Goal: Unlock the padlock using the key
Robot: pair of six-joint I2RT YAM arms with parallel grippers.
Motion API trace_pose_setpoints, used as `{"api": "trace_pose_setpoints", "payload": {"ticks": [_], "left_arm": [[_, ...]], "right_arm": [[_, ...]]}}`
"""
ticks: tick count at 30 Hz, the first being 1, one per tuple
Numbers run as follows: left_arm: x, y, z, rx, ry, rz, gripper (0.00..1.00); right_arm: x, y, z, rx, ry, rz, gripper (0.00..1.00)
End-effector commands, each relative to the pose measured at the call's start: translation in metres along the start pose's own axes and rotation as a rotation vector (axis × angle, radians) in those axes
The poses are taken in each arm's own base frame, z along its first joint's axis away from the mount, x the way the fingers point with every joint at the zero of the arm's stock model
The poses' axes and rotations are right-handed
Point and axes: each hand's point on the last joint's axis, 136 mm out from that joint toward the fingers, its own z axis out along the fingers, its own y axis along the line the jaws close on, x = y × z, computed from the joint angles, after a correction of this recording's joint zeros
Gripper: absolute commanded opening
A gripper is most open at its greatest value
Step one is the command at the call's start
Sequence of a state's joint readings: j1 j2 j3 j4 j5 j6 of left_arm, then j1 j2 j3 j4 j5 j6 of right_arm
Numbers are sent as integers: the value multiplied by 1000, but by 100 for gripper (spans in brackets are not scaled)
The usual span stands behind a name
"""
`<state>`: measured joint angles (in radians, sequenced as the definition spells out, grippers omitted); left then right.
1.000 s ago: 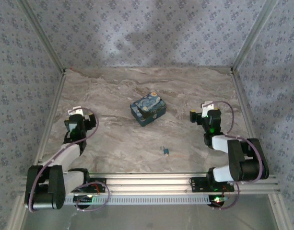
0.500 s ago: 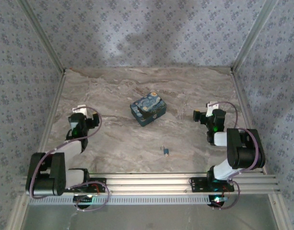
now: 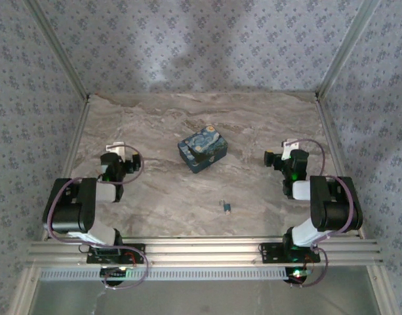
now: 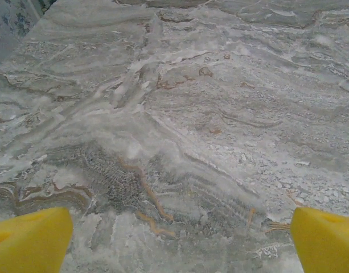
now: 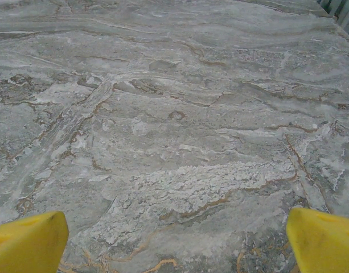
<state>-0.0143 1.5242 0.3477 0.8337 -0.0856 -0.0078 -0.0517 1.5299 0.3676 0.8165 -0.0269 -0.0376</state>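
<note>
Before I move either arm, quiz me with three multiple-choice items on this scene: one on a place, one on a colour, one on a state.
1. Where is the key relative to the padlock? A on top of it; B apart on the table, nearer the arm bases; C inside it.
2. What colour are the fingertips? A red; B black; C yellow.
3. How are the left gripper and right gripper? A both open, empty; B left shut on key; C right shut on padlock.
Answers: B, bare table separates them; C, yellow tips in both wrist views; A, tips wide apart, nothing between.
</note>
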Motion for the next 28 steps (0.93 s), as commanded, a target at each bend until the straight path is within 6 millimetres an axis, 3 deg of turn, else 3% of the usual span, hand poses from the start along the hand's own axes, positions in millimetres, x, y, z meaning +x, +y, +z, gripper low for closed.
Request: {"api": "trace_pose_setpoints", "payload": {"ticks": [1,28], "left_arm": [[-22,4,9,-1,-33,-20,98],[-22,6,9,18,-32,-38,98]], "right_arm": [[-13,2,2,-3,-31,9,100],[-13,2,1,3,-31,5,100]]}}
